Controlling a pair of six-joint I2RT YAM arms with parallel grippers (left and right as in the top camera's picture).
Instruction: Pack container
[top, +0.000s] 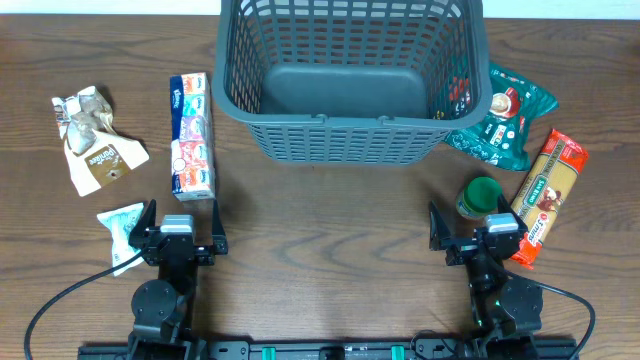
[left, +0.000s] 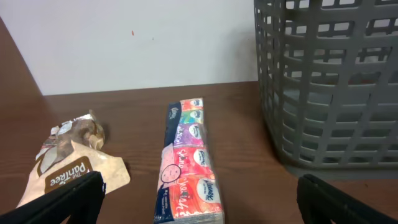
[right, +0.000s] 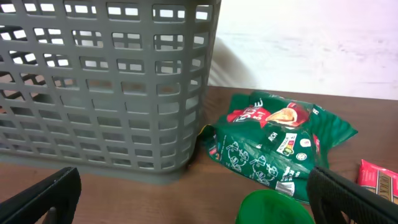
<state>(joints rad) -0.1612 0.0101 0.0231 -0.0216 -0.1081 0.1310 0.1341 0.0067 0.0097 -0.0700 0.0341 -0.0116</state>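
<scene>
At far centre of desk (top: 320, 250), container (top: 340, 140) stands upright; tissue pack (top: 191, 137) just beside its left; green snack bag (top: 505, 118) close at rt corner; my left end effector (top: 182, 218) & right end effector (top: 478, 228) both spread wide, near front edge.

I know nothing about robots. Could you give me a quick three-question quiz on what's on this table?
1. True or false: the container already holds something.
2. The jar ahead of the right claw has a lid that is: A red, B green, C white.
3. How many packets lie to the container's left?
Key: 1 false, it is empty. 2 B. 3 three: tissue pack, brown pouch, small pale packet.
</scene>
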